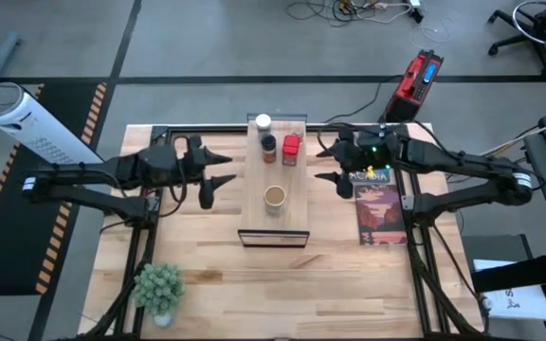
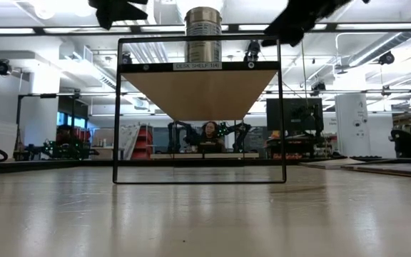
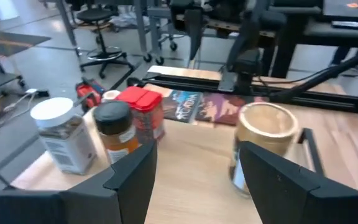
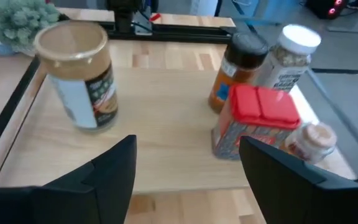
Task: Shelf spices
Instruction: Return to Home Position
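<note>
The shelf (image 1: pixel 275 220) is a pale board on a black frame in the table's middle. On it stand a white-capped jar (image 1: pixel 263 122), a dark-lidded jar (image 1: pixel 268 145) and a red tin (image 1: pixel 291 149) at the far end. A wider tan-topped jar (image 1: pixel 274 197) stands alone nearer the middle. My left gripper (image 1: pixel 224 168) hangs open at the shelf's left side, higher than the board, and faces the spices (image 3: pixel 114 127). My right gripper (image 1: pixel 321 163) hangs open at the shelf's right side and faces the red tin (image 4: pixel 257 121). Neither has anything between its fingers.
A flat printed game box (image 1: pixel 379 210) lies on the table to the right of the shelf, under my right arm. A small potted plant (image 1: pixel 159 287) stands near the front left corner. A small pale container (image 4: pixel 312 142) shows just beyond the red tin.
</note>
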{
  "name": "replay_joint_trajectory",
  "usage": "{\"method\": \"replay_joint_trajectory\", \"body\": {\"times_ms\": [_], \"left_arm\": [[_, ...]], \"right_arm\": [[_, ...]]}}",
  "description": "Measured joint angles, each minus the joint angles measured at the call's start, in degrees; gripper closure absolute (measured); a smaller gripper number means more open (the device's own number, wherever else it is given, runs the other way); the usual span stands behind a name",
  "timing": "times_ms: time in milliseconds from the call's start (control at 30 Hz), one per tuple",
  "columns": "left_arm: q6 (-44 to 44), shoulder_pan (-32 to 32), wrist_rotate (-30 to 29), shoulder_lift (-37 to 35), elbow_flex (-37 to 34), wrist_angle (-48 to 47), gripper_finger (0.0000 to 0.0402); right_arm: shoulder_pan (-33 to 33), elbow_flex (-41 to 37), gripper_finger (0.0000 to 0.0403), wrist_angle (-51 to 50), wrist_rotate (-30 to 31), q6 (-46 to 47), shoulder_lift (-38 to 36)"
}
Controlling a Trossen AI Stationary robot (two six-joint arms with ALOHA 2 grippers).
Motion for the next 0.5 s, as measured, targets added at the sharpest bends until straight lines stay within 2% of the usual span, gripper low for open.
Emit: {"method": "replay_joint_trajectory", "body": {"times_ms": [233, 500], "left_arm": [[-1.7, -4.7, 0.0, -1.4, -4.3, 2.3, 0.0182], [-5.0, -8.8, 0.7, -5.4, -17.2, 23.0, 0.0182]], "right_arm": [[0.3, -9.5, 0.0172, 7.2, -2.0, 4.9, -9.7], [3.8, -20.4, 0.0185, 10.9, -2.8, 9.4, -18.7]]}}
